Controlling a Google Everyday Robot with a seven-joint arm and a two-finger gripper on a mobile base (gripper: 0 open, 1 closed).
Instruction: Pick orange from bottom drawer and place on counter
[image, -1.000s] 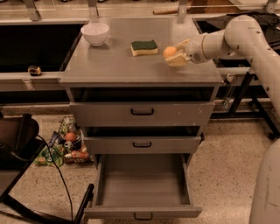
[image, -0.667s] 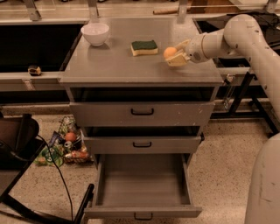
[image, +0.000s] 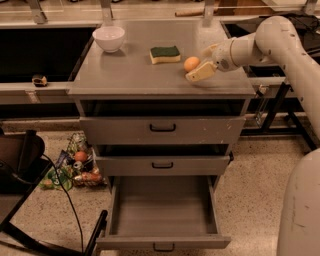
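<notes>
The orange (image: 190, 64) rests on the grey counter (image: 130, 75), right of centre, just right of a green-and-yellow sponge (image: 165, 54). My gripper (image: 199, 64) reaches in from the right, low over the counter. Its fingers are spread, one behind the orange and one (image: 201, 73) in front of it. The orange sits at the fingertips and is not squeezed. The bottom drawer (image: 162, 242) is pulled fully out, and its inside shows no objects. The two drawers above it are slightly ajar.
A white bowl (image: 109, 38) stands at the counter's back left. A basket of colourful clutter (image: 77, 167) lies on the floor left of the cabinet, next to a black chair base and cable (image: 60, 200). Dark benches flank the cabinet.
The fingers have opened around the orange. The orange now sits a little lower and further left on the counter. The arm has barely moved.
</notes>
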